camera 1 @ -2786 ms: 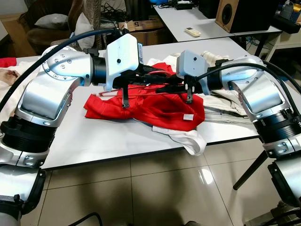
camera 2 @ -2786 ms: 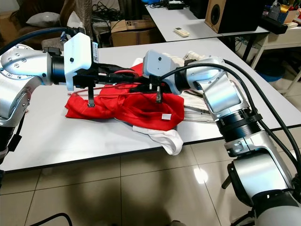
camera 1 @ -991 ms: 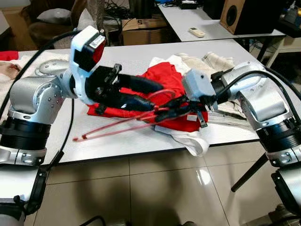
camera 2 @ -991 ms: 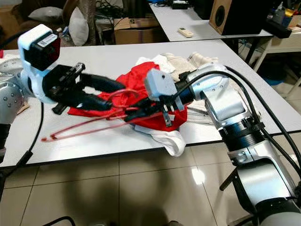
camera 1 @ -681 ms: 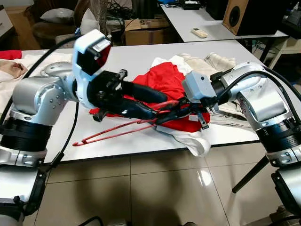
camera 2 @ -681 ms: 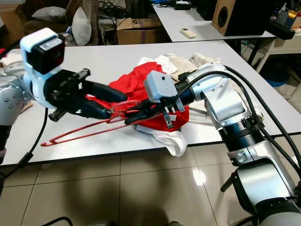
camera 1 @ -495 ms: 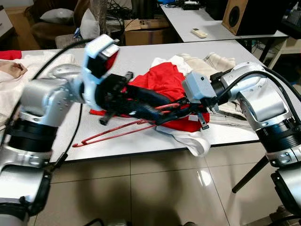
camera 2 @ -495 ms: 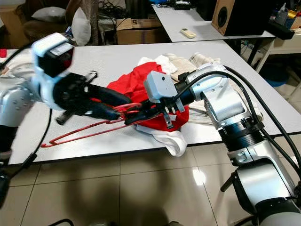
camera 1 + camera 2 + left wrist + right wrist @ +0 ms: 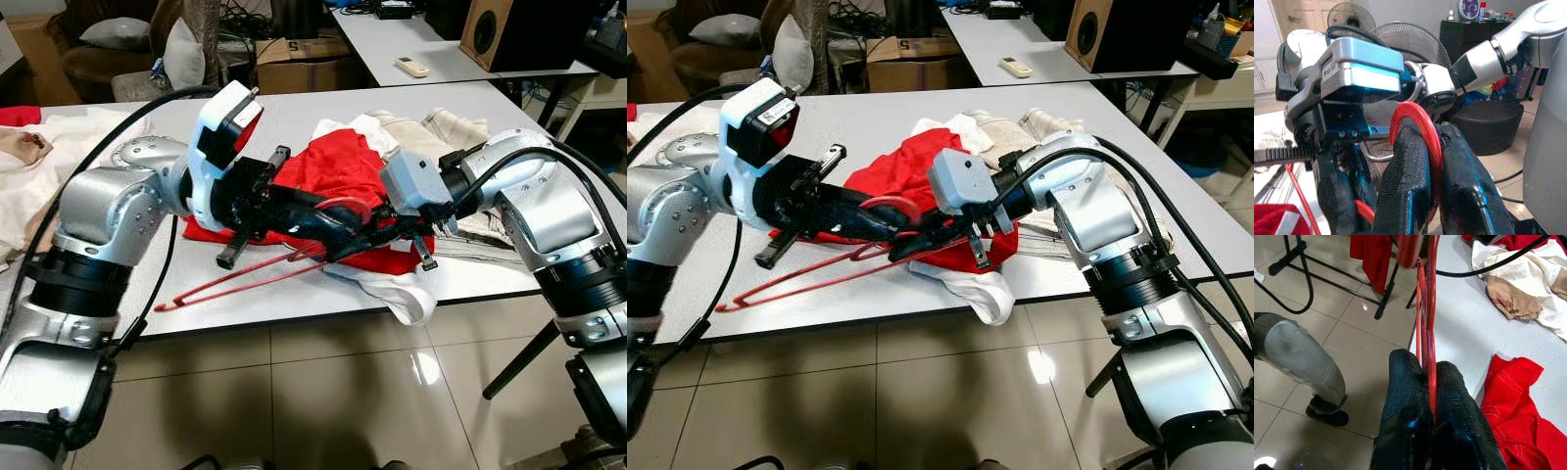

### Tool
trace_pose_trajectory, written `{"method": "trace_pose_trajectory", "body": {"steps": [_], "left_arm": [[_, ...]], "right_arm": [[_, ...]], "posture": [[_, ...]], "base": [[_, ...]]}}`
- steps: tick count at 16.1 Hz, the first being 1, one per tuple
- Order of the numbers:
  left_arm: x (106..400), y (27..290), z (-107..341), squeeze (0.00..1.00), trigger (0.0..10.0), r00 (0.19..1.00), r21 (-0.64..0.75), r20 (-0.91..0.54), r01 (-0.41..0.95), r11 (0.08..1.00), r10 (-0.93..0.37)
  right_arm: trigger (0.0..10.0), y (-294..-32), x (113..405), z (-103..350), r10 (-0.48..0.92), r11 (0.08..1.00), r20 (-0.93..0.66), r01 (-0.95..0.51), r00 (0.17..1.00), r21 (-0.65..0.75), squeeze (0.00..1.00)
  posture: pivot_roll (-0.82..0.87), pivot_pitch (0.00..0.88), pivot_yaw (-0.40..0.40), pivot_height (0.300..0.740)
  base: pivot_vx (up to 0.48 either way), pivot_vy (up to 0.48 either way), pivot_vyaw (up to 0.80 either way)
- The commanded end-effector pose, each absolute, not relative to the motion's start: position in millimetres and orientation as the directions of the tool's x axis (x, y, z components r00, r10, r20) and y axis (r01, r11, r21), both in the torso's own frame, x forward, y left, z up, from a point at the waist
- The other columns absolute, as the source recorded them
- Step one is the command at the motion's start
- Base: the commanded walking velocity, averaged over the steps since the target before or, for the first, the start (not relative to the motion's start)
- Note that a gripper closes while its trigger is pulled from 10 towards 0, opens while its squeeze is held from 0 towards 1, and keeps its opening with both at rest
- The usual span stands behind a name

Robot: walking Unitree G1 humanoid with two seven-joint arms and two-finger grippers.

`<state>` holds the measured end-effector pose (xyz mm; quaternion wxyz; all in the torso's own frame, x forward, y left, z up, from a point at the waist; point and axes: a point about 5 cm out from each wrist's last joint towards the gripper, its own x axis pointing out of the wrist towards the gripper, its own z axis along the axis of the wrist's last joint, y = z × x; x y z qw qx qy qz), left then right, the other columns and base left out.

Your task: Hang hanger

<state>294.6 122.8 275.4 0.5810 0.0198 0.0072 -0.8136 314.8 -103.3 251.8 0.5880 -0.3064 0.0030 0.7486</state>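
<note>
Over the near half of the white desk (image 9: 294, 108) both arms meet above a pile of clothes. Left hand (image 9: 345, 233) reaches in from 9 o'clock, its black fingers pinched on the curved hook of the red hanger (image 9: 245, 282); left wrist view shows the red hook loop (image 9: 1418, 128) squeezed between the two fingers (image 9: 1405, 186). Right hand (image 9: 343, 247) comes in from 3 o'clock, fingers pressed together on the hanger's thin red wires just beside the left hand; right wrist view shows the wires (image 9: 1426, 323) clamped between its fingers (image 9: 1405, 401). Hanger's long triangle body trails toward 8 o'clock, tip near the desk's front edge, low over the desk; cannot tell if it touches the surface. Red garment (image 9: 338, 171) lies crumpled under and behind both hands, with a white cloth (image 9: 397, 294) drooping over the desk edge at 5 o'clock of it and beige clothes (image 9: 446, 132) at 2 o'clock. More white and tan cloth (image 9: 29, 162) at far 9 o'clock. Second desk behind holds a remote (image 9: 406, 67) and a speaker (image 9: 519, 29). Tiled floor (image 9: 323, 392) below.
</note>
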Motion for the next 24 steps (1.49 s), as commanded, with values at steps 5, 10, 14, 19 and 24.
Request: {"method": "trace_pose_trajectory", "body": {"steps": [5, 10, 14, 19, 24], "left_arm": [[291.6, 125.0, 274.7, 0.00, 0.0, -0.345, -0.017, -0.043, 0.939, -0.345, -0.938], [305.0, 126.8, 274.7, 0.00, 0.0, -0.122, 0.008, -0.033, 0.992, -0.122, -0.992], [324.8, 132.5, 279.4, 0.00, 0.0, 0.222, 0.087, -0.049, 0.972, 0.217, -0.974], [348.1, 128.2, 288.7, 0.00, 0.0, 0.544, 0.140, -0.005, 0.831, 0.538, -0.839], [357.3, 112.2, 325.2, 0.00, 0.0, 0.717, -0.017, 0.359, 0.646, 0.763, -0.598]], "right_arm": [[0.0, -108.3, 314.7, 254.5, 0.878, -0.309, -0.464, -0.881, -0.119, -0.359, 0.00], [10.0, -112.7, 323.4, 257.1, 0.907, -0.191, -0.420, -0.901, -0.011, -0.389, 0.19], [10.0, -129.4, 342.7, 271.6, 0.930, 0.084, -0.277, -0.872, 0.243, -0.482, 1.00], [10.0, -143.7, 346.1, 288.8, 0.883, 0.285, -0.157, -0.771, 0.442, -0.569, 1.00], [10.0, -116.5, 351.0, 278.6, 0.752, 0.616, 0.061, -0.667, 0.656, -0.419, 1.00]], "posture": [[-0.04, 0.000, 0.049, 0.740], [-0.05, 0.000, 0.049, 0.740], [-0.05, 0.000, 0.044, 0.740], [-0.04, 0.000, 0.040, 0.740], [-0.05, 0.000, 0.051, 0.740]], "base": [[0.000, 0.000, 0.00], [0.000, 0.000, 0.00], [0.000, 0.000, 0.00], [0.000, 0.000, 0.00], [0.000, 0.000, 0.00]]}}
